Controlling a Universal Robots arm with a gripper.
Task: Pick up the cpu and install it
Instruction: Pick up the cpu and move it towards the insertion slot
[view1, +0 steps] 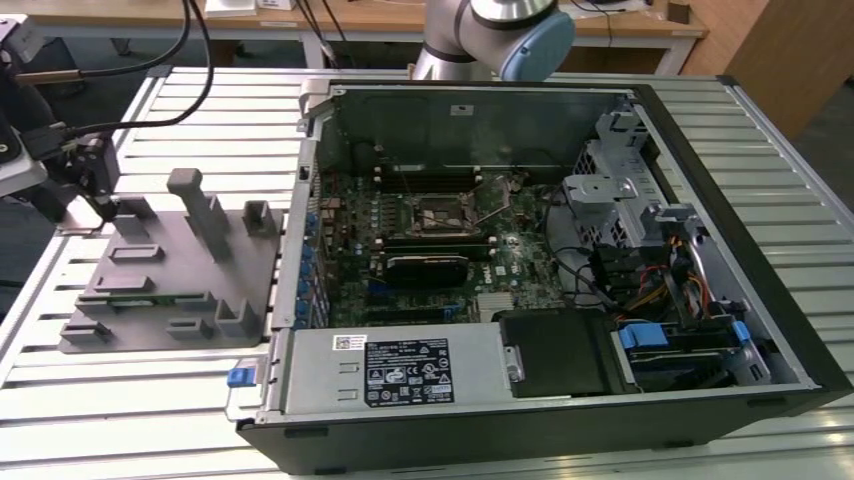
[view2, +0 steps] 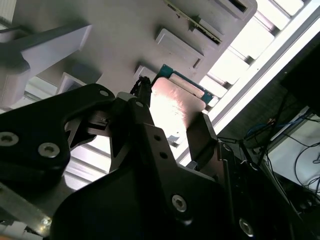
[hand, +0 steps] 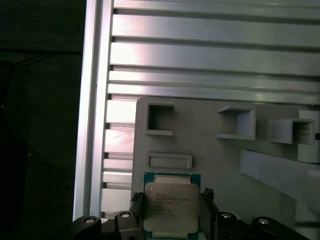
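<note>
The cpu (hand: 170, 207), a small square chip with a shiny metal top and a green rim, is held in the air near the corner of the grey tray (hand: 210, 150). My gripper (hand: 171, 200) straddles it, with one black finger against each of two opposite edges. In the second wrist view the cpu (view2: 175, 102) shows between the same fingers (view2: 200, 135). In the exterior view my gripper (view1: 91, 205) hangs at the far left, over the tray (view1: 174, 270). The chip is off the tray. The black socket (view1: 447, 215) sits open on the motherboard inside the computer case.
Upright grey blocks (view1: 200, 205) rise from the tray beside my gripper. The open computer case (view1: 534, 260) fills the exterior view's right, with drives and cables inside. Cables (view1: 147, 110) trail to my wrist. The slatted metal table (view1: 160, 400) ends just past the tray.
</note>
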